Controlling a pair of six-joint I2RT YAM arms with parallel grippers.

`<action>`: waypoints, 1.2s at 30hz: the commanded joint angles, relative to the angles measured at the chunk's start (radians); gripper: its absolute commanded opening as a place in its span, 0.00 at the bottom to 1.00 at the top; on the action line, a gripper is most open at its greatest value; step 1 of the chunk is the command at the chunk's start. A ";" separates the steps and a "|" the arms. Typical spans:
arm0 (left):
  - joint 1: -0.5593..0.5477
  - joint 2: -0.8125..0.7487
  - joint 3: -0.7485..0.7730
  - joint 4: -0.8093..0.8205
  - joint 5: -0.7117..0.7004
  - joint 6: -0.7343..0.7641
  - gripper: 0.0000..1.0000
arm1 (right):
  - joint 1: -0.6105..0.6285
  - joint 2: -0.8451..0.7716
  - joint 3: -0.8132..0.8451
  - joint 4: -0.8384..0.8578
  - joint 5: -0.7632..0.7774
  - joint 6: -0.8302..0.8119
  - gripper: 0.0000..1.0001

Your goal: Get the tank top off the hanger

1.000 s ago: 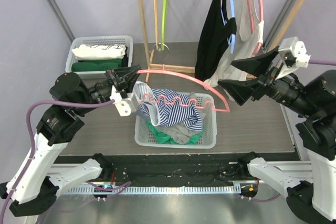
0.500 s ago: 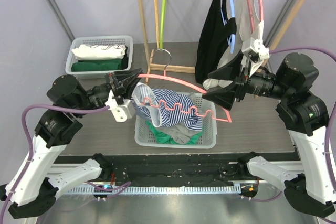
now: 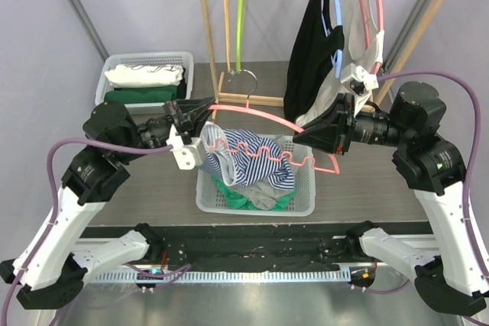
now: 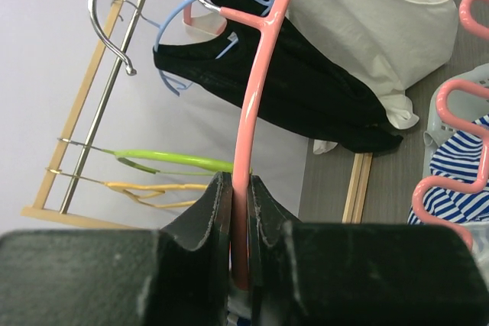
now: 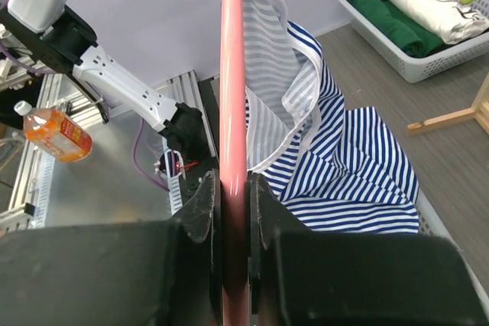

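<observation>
Only right wrist, bottle beyond pink hanger

Glossy smooth pink plastic hanger with chrome metal hook; soft striped cloth tank top; matt white plastic basket.

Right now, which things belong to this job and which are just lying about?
In the job: pink hanger, striped tank top, left claw, right claw.
Lying about: white basket, rear basket of folded clothes, black garment, green hanger.
</observation>
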 commanded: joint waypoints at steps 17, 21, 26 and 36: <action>-0.012 0.205 0.453 -0.389 -0.227 -0.676 1.00 | 0.000 -0.168 0.097 -0.038 0.403 -0.079 0.01; -0.012 0.281 0.597 -0.583 -0.332 -0.760 1.00 | 0.000 -0.180 0.106 -0.024 0.403 -0.065 0.01; -0.012 0.246 0.511 -0.562 -0.329 -0.806 1.00 | 0.000 -0.182 0.111 0.028 0.380 -0.004 0.01; -0.012 0.177 0.360 -0.379 -0.322 -0.914 0.93 | 0.000 -0.145 0.132 0.085 0.305 0.073 0.01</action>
